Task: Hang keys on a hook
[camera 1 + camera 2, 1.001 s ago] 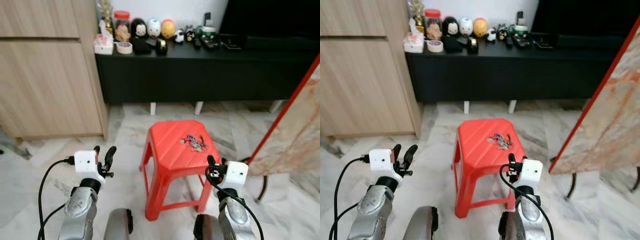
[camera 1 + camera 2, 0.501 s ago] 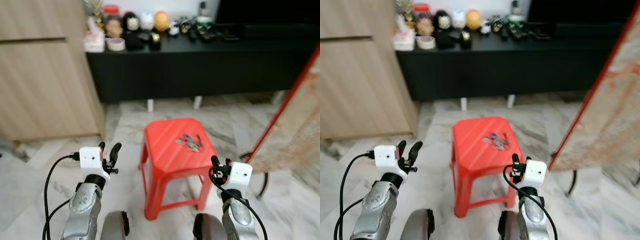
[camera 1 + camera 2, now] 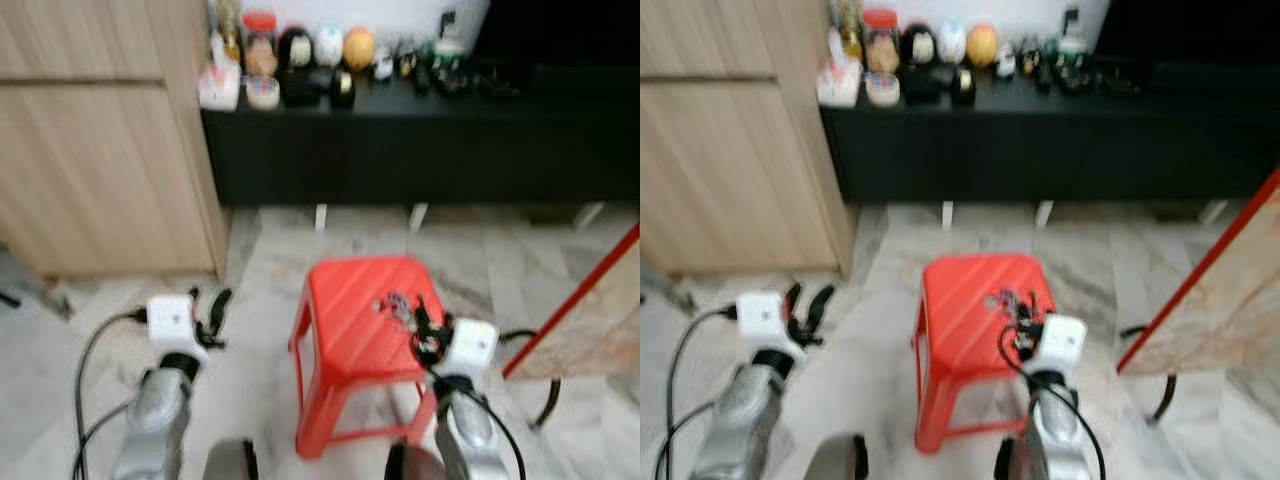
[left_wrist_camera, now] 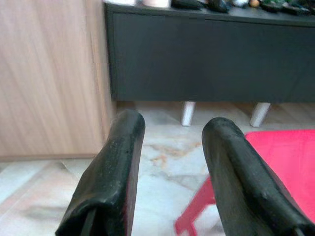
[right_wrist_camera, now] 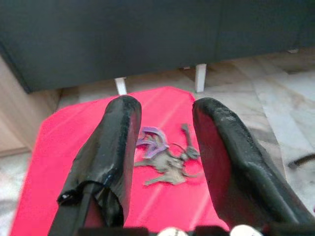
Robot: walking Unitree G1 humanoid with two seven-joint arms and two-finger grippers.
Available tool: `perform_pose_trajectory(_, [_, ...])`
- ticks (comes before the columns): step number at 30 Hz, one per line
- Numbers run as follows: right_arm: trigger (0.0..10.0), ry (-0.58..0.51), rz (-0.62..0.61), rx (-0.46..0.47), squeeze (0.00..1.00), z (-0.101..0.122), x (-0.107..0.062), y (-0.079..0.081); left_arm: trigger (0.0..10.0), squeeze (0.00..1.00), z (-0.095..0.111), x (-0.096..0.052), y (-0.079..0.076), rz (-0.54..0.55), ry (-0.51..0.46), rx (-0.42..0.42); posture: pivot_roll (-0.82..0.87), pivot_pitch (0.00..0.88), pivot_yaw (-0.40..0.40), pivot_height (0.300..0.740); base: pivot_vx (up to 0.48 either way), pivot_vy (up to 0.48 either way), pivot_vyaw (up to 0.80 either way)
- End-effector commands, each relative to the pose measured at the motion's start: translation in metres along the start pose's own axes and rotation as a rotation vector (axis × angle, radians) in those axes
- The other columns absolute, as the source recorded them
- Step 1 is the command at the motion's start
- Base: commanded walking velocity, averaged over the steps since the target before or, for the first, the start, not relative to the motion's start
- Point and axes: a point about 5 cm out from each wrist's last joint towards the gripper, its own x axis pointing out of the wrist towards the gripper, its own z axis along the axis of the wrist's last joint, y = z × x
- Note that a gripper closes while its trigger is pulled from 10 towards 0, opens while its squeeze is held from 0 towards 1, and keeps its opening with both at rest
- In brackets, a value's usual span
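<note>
A bunch of keys with a purple tag lies on top of a red plastic stool, toward its right rear. My right gripper is open and held just short of the keys, which sit between its two fingers in the right wrist view. My left gripper hangs open over the floor left of the stool, with nothing between its fingers.
A long black cabinet with several small ornaments and jars stands behind the stool. A wooden cupboard fills the left. A red-edged marble slab leans at the right. The floor is pale marble.
The camera has shifted and the picture is blurred. The stool sits closer under my right gripper, whose fingers now reach the near edge of the keys.
</note>
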Motion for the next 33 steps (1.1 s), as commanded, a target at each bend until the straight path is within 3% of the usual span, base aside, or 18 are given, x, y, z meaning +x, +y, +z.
perform_pose_trajectory(1, [10.0,0.012,-0.006,-0.007,0.0,-0.003,-0.003,-0.001,10.0,0.0,-0.002,0.0,-0.006,-0.025,0.012,-0.002,0.1,0.061,-0.065,0.587,0.27,0.0,0.8])
perform_pose_trajectory(5, [10.0,0.022,-0.033,0.05,0.0,-0.006,-0.003,-0.003,10.0,0.0,-0.002,0.0,-0.006,-0.026,0.01,-0.002,0.1,0.062,-0.065,0.587,0.268,0.0,0.4])
perform_pose_trajectory(8, [10.0,0.026,-0.033,0.015,0.0,-0.006,-0.003,-0.004,10.0,0.0,-0.002,0.0,-0.007,-0.028,0.01,-0.005,0.1,0.062,-0.065,0.587,0.269,0.0,0.0])
perform_pose_trajectory(20, [10.0,0.027,-0.033,0.02,0.0,-0.006,-0.003,-0.005,10.0,0.0,-0.002,0.0,-0.007,-0.028,0.012,-0.005,0.1,0.063,-0.065,0.587,0.269,0.0,0.0])
perform_pose_trajectory(33, [10.0,0.05,-0.113,0.085,0.0,-0.009,-0.003,-0.015,10.0,0.0,-0.002,-0.001,-0.006,-0.027,0.013,-0.002,0.1,0.063,-0.064,0.587,0.28,0.0,0.0])
